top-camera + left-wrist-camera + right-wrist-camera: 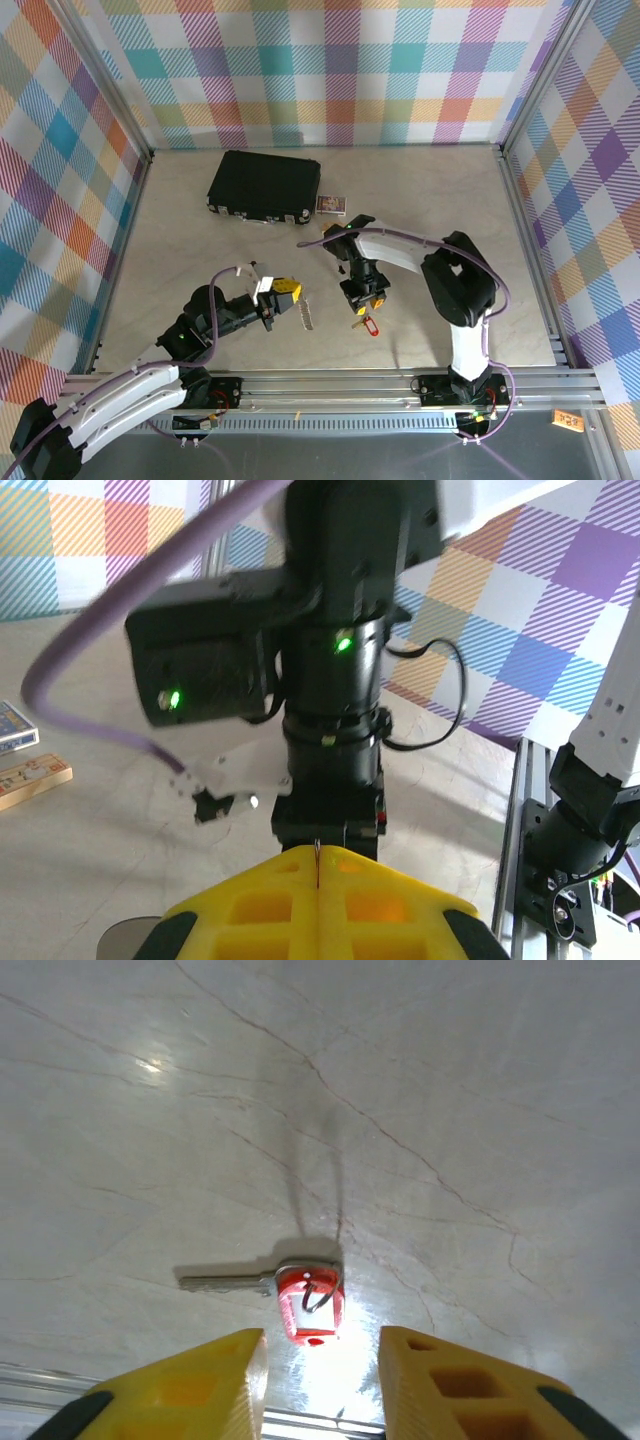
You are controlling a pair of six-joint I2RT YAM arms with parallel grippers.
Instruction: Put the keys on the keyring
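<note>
Gaping right hand over keyring, key touching

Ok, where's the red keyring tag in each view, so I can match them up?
Top external: the keyring lies centre-right on the table, just below the right pincer.
Right wrist: lower centre, just beyond the pincer's gap, a key at its left.
Left wrist: faces the right arm.
Shared landmark: the right pincer, poised over the tag.
</note>
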